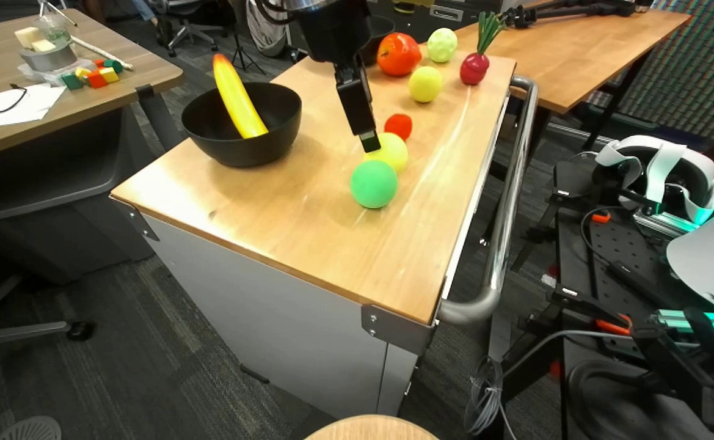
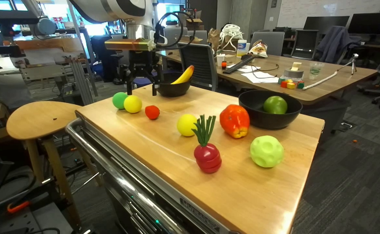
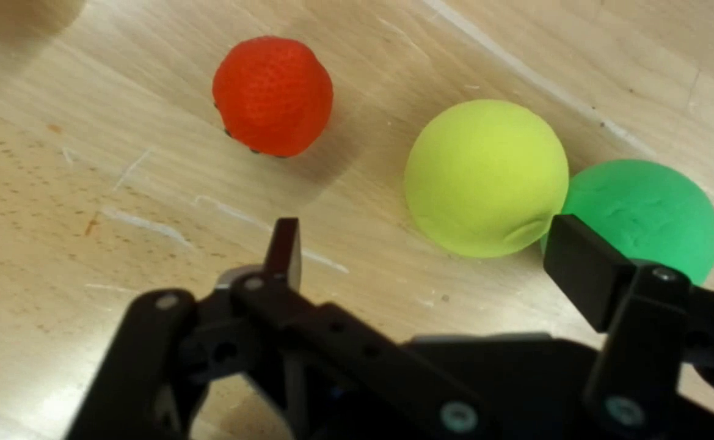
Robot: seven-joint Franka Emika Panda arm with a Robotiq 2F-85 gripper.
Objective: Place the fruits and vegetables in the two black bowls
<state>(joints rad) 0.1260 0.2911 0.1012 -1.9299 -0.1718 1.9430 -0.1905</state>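
Nearest in the wrist view, the end effector (image 3: 433,256) stands wide, holding nothing; the yellow ball (image 3: 486,177) lies on the desk (image 1: 295,208) beside, maybe touching, the green ball (image 3: 644,211). Better to turn the fingers (image 3: 586,269) clear of the green ball, then go from the rail (image 1: 513,183) toward the bowl (image 1: 244,151) with the banana (image 1: 239,101), where room seems larger.

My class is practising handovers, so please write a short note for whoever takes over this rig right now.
Tool: open, holding nothing, above the table.
Done: banana in a black bowl; green fruit in the second bowl.
Left, all out on the table: green ball, yellow ball and small red fruit, nearest the tool; other yellow ball, leafy red vegetable, big red fruit and dimpled ball, toward the second bowl.
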